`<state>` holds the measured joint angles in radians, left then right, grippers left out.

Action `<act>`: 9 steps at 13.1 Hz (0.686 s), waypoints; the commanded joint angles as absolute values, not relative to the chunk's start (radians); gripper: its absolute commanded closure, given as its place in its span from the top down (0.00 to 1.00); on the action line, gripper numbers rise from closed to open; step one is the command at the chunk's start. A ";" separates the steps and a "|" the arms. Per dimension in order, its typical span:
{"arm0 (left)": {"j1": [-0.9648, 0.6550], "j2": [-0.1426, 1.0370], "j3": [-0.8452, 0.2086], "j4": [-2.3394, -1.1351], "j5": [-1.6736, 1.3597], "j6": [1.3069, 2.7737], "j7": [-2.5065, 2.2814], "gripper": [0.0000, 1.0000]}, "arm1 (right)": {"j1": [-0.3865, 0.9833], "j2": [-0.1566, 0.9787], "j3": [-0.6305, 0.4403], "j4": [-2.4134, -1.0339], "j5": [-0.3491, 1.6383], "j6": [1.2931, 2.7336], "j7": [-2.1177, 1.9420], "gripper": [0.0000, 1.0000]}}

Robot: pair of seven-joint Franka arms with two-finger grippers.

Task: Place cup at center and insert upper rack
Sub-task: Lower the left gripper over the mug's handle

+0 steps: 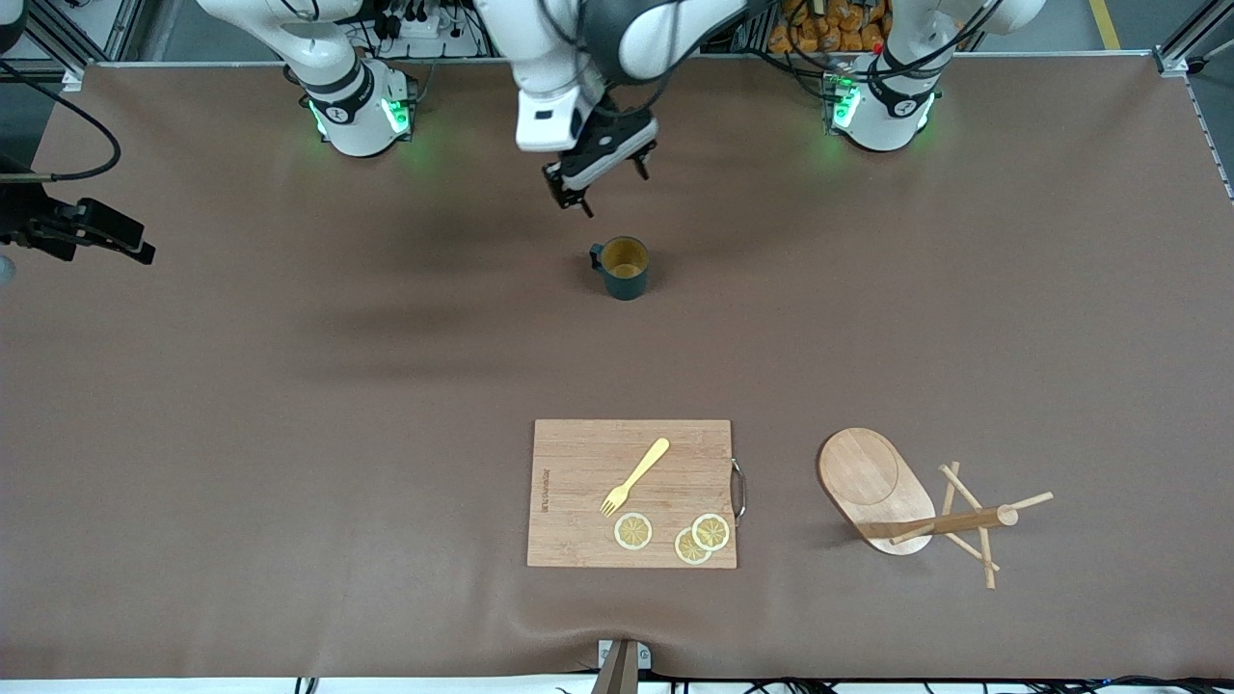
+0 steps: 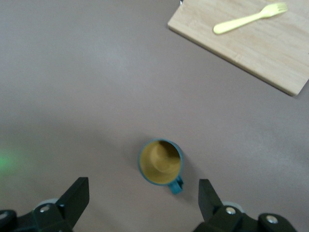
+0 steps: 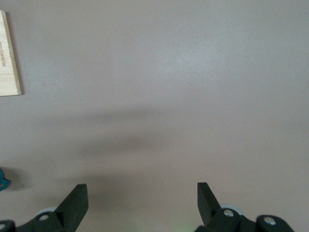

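dark teal cup (image 1: pixel 624 269), yellow fork (image 1: pixel 635 476), brown table (image 1: pixel 289 386)

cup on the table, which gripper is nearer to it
Left. The left gripper hangs open well above the cup, off to one side. The right gripper, also open, is over bare table toward the right arm's end.

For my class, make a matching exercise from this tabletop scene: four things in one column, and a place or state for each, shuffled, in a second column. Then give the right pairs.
Things
1. cup
2. fork
3. upper rack
4. left gripper

Places or states
A. standing on its flat base, toward the left arm's end of the table
B. open, empty, in the air
C. upright on the bare table
D. on the cutting board, beside the lemon slices

Pairs: 1-C, 2-D, 3-A, 4-B
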<state>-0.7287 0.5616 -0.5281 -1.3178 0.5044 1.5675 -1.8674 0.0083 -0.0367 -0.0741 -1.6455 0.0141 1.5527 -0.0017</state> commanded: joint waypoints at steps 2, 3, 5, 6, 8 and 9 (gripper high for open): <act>-1.030 0.698 -0.254 -1.236 0.528 1.607 -1.997 1.00 | 0.014 -0.048 -0.067 -1.658 -0.037 1.554 -0.009 1.00; -1.079 0.731 -0.208 -1.221 0.520 1.621 -2.037 1.00 | 0.018 -0.046 -0.066 -1.658 -0.041 1.546 -0.009 1.00; -1.100 0.775 -0.196 -1.218 0.518 1.666 -2.133 1.00 | 0.028 -0.046 -0.066 -1.657 -0.041 1.543 0.003 1.00; -1.100 0.790 -0.195 -1.218 0.518 1.695 -2.196 1.00 | 0.018 -0.045 -0.067 -1.657 -0.040 1.555 0.002 1.00; -1.114 0.824 -0.190 -1.218 0.520 1.718 -2.272 1.00 | 0.018 -0.040 -0.071 -1.655 -0.040 1.560 0.005 1.00; -1.124 0.839 -0.181 -1.218 0.520 1.718 -2.284 1.00 | 0.028 -0.046 -0.064 -1.657 -0.038 1.554 0.006 1.00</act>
